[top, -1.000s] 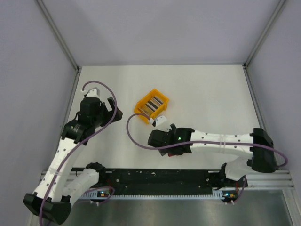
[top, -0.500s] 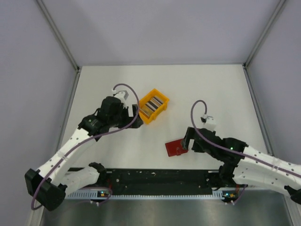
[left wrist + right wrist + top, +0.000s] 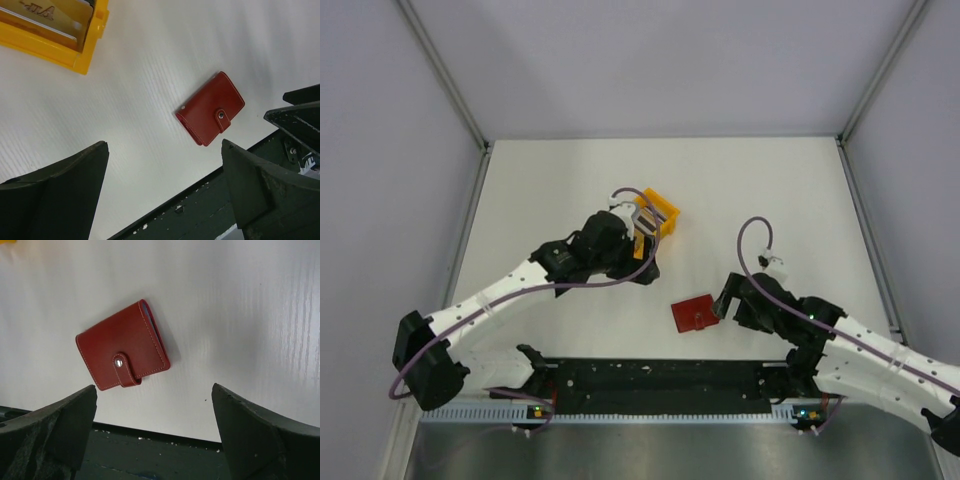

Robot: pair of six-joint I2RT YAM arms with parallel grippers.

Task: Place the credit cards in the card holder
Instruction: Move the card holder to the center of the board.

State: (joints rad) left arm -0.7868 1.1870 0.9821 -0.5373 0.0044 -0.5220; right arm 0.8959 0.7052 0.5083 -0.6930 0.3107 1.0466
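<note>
The dark red card holder [image 3: 696, 313] lies flat on the white table, folded, with its snap tab fastened [image 3: 123, 353] [image 3: 211, 108]. The credit cards [image 3: 37, 10] stand on edge in a yellow bin [image 3: 60, 37] [image 3: 663, 212], which my left arm partly hides in the top view. My left gripper [image 3: 643, 264] [image 3: 164, 145] hangs open between the bin and the card holder, holding nothing. Just right of the card holder my right gripper [image 3: 728, 300] [image 3: 153, 387] is open and empty. The holder lies ahead of it, off towards its left finger, apart from both fingers.
A black rail [image 3: 650, 375] [image 3: 150, 455] runs along the table's near edge, close in front of the card holder. Grey enclosure walls bound the table at the left, right and back. Purple cables loop above both wrists.
My left arm has swung right from the table's left side, up to the bin, towards the centre. My right arm has pulled back to the right off the card holder, and its jaws have spread wide.
</note>
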